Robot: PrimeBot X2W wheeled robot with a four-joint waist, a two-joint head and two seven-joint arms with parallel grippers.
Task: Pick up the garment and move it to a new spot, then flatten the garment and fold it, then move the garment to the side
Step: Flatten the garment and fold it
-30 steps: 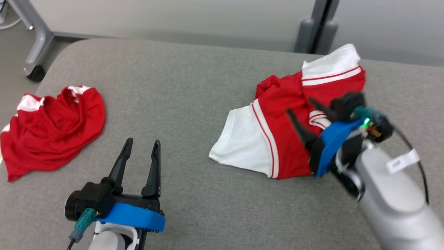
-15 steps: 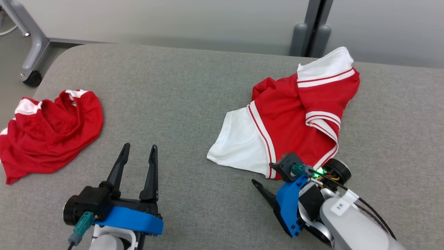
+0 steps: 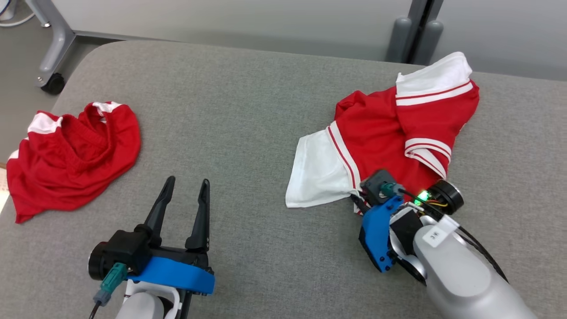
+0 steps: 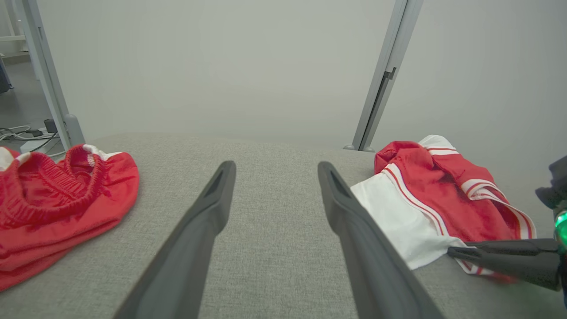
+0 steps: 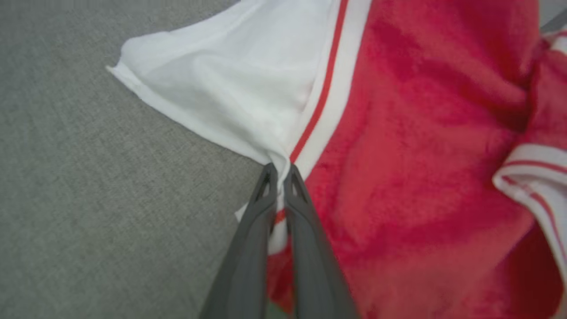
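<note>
The right tool (image 5: 278, 170), pressed together, pinches the near hem of the red-and-white jersey (image 3: 381, 133), which lies crumpled toward the worktop's (image 3: 243, 110) far right corner. So thin a bite may slip on lifting. The left tool (image 3: 186, 186) is spread and empty.

A wide grey fabric-covered surface (image 3: 248, 110) with a rounded corner spreads across the foreground. Behind it stands a plain pale grey wall (image 4: 221, 66), softly and evenly lit. A slim grey metal post (image 4: 383, 75) rises against the wall, just beyond the far edge of the surface. To the left, a grey metal frame leg (image 3: 56, 53) ends in a black caster wheel (image 3: 53, 83) on a dull grey floor (image 3: 17, 79), where a few cables (image 4: 22, 132) lie.
</note>
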